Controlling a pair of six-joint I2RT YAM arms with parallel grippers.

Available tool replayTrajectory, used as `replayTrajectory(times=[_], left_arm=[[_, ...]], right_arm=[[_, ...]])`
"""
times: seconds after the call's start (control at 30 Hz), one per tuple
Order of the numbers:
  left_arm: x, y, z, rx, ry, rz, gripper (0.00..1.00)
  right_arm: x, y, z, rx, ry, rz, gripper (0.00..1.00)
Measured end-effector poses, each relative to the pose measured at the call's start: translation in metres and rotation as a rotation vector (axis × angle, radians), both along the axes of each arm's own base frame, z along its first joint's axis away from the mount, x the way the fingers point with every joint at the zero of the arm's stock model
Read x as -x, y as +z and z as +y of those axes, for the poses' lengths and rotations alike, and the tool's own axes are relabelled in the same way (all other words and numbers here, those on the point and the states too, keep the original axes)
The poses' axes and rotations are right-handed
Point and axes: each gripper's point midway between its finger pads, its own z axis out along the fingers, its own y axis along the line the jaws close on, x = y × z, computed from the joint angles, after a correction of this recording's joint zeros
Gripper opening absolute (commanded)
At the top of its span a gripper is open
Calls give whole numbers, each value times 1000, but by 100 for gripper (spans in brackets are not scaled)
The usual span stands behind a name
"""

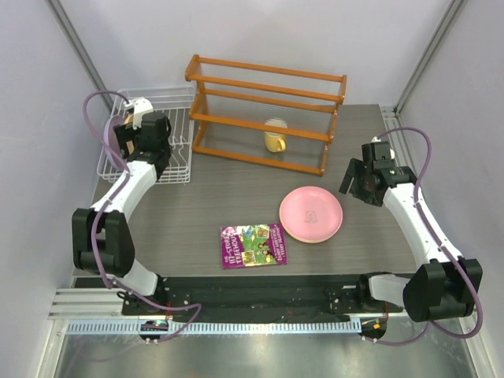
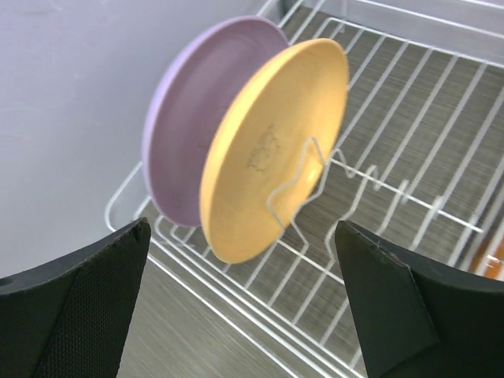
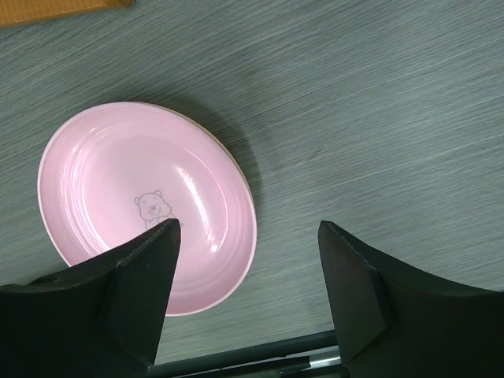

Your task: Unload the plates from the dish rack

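Looking down from the top: left gripper [image 1: 132,116] poised over the white wire dish rack [image 1: 177,101] at upper left, right gripper [image 1: 354,183] at right above the table [image 1: 197,213], near the pink plate [image 1: 311,213] lying flat right of centre.

Seen from the left wrist: jaws spread wide, grasping nothing; lavender plate [image 2: 177,134] and yellow-orange plate [image 2: 268,150] standing on edge in the rack, upper centre.

Seen from the right wrist: jaws parted, released and empty; pink plate flat on the table at left, partly behind the left jaw.
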Motion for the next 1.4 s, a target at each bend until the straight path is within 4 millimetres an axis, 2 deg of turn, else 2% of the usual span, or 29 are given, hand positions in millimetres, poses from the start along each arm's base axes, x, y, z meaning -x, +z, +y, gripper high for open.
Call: replayTrajectory(times=[0.13, 0.27, 0.33, 0.43, 0.53, 0.57, 0.63, 0.67, 0.73, 0.83, 0.87, 1.0, 1.2, 1.4], left_arm=[[-2, 0, 9, -57, 46, 16, 99], [-14, 0, 18, -77, 85, 18, 99], [-18, -5, 24, -74, 103, 25, 99], [-19, -19, 35, -70, 129, 53, 94], [-20, -33, 41, -58, 143, 78, 80], [-21, -38, 43, -52, 145, 85, 72], [-23, -46, 45, -35, 143, 98, 61], [-24, -49, 45, -28, 142, 102, 51], [-27, -52, 47, -14, 139, 108, 41], [-27, -51, 49, -3, 145, 102, 7], [-28, -51, 49, -2, 141, 105, 2], [-17, -57, 60, -24, 168, 162, 0], [-16, -55, 59, -28, 164, 164, 0], [-8, -33, 54, -85, 145, 178, 0]], right_arm=[[-3, -7, 2, -7, 9, 22, 77], [-7, -16, 4, -8, 17, 49, 76], [-7, -20, 4, -7, 19, 61, 77], [-9, -25, 4, -6, 25, 75, 76], [-10, -30, 4, -6, 32, 93, 76], [-10, -32, 5, -5, 35, 100, 76], [-11, -36, 5, -6, 40, 114, 75], [-11, -38, 5, -7, 40, 119, 75], [-12, -39, 6, -10, 41, 123, 75], [-14, -40, 6, -15, 42, 123, 75], [-14, -40, 6, -16, 42, 123, 75], [-14, -40, 7, -20, 44, 120, 75], [-15, -34, 8, -27, 46, 96, 75], [-12, -21, 8, -30, 47, 48, 75]])
